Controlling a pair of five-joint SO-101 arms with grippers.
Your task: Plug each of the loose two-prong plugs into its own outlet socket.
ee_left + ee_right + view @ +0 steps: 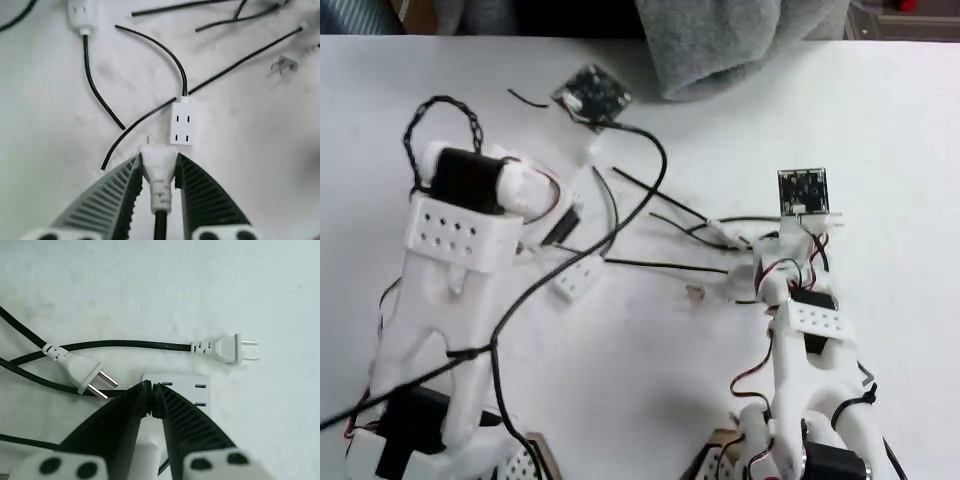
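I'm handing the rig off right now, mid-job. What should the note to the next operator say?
Left gripper: shut on a white plug. The plug's tip faces a white socket block, still well above it, not inserted.
Right gripper: fingers shut over a second socket block. Whether they grip it is unclear.
Lying loose beside that block: two flat-prong plugs, both unplugged.
So far: no plug is seen seated.
Left: insert the held plug, then plug in the loose ones.
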